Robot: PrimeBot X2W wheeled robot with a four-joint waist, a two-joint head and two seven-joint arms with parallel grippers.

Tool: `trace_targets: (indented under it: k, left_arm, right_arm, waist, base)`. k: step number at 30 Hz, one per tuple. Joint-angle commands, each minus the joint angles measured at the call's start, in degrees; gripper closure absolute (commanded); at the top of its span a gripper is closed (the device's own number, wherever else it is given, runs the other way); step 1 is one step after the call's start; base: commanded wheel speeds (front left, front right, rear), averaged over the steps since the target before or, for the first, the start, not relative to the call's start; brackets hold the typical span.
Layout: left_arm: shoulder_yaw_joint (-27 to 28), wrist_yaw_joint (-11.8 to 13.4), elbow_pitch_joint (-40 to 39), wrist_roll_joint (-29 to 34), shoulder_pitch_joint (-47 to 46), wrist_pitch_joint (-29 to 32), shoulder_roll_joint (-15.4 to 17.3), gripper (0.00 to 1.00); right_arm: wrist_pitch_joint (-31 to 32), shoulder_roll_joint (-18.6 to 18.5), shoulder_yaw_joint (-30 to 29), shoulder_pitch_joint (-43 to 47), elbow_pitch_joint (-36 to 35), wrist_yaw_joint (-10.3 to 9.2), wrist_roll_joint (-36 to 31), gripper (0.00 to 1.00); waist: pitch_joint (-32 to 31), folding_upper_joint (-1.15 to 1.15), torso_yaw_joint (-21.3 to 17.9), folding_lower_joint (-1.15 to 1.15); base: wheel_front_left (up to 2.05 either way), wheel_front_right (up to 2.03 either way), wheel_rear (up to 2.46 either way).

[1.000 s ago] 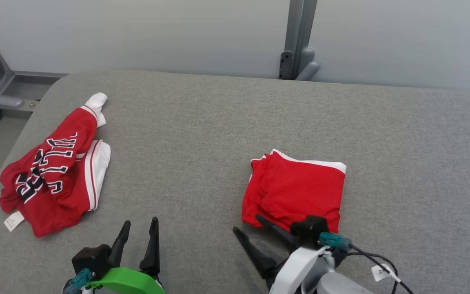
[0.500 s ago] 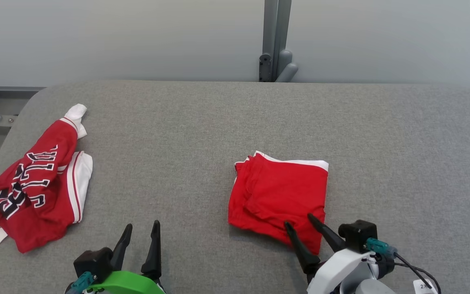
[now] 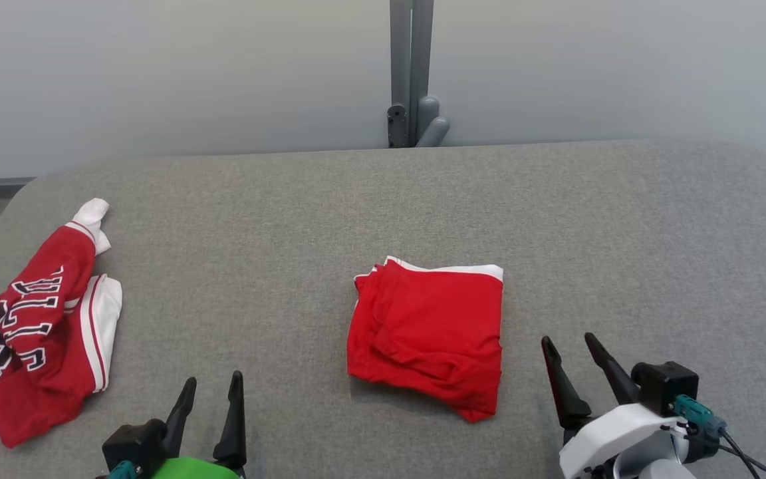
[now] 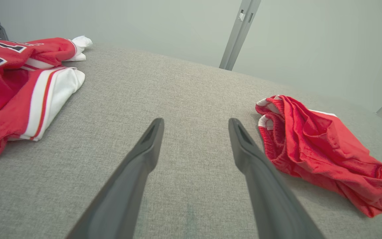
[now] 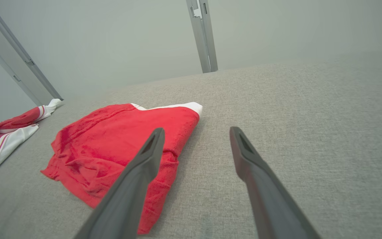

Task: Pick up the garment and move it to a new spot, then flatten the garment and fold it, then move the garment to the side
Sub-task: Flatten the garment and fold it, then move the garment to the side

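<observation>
folded red garment, frame centre on grey counter: fold judged done, move aside pending; left gripper and right gripper jaws wide, empty; next: pinch all layers together.

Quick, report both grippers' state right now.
Left gripper: open, holding nothing.
Right gripper: open, holding nothing, beside the folded red garment.
</observation>
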Motion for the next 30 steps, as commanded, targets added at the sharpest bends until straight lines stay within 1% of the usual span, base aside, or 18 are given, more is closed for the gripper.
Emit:
trace_targets:
  k: [1,3,6,11,20,27,30]
  left_arm:
    - [0.6,0.1,-0.7,0.9,1.3,0.0,0.2,0.0]
    - [1.2,0.1,-1.3,1.9,2.1,0.0,0.2,0.0]
    - [1.8,0.1,-1.7,3.2,2.7,0.0,0.2,0.0]
    - [3.2,0.2,-2.0,5.3,3.5,0.0,0.2,0.0]
    - [4.3,1.0,-2.6,7.4,4.6,0.0,0.2,0.0]
    - [4.3,1.0,-2.8,7.9,5.0,0.0,0.2,0.0]
    - [3.8,1.0,-2.9,8.0,4.4,0.0,0.2,0.0]
  right_arm:
    - [-0.2,0.2,-1.7,1.5,-0.9,-0.01,-1.6,0.0]
    - [-0.2,0.6,-4.5,2.7,-2.2,-0.01,-3.8,0.0]
    - [-0.2,0.7,-6.8,3.6,-3.1,-0.02,-5.7,0.0]
    - [-0.2,1.0,-8.6,4.5,-3.7,-0.01,-7.3,0.0]
    - [-0.2,1.2,-9.8,5.4,-4.0,-0.02,-8.0,0.0]
    - [-0.2,1.2,-9.1,5.2,-3.9,-0.01,-6.7,0.0]
    - [-0.2,1.2,-8.2,5.0,-3.5,-0.01,-5.3,0.0]
  waist:
    - [-0.8,0.0,-1.2,0.0]
    - [-1.2,0.0,-2.1,0.0]
    - [-1.4,0.0,-2.8,0.0]
    - [-1.8,0.0,-3.6,0.0]
    - [-2.0,0.0,-4.0,0.0]
    - [-1.7,0.0,-3.6,0.0]
    - [-1.1,0.0,-2.9,0.0]
  base:
    - [0.0,0.0,0.0]
    - [0.0,0.0,0.0]
    - [0.0,0.0,0.0]
    - [0.0,0.0,0.0]
    - [0.0,0.0,0.0]
    - [0.0,0.0,0.0]
    - [0.0,0.0,0.0]
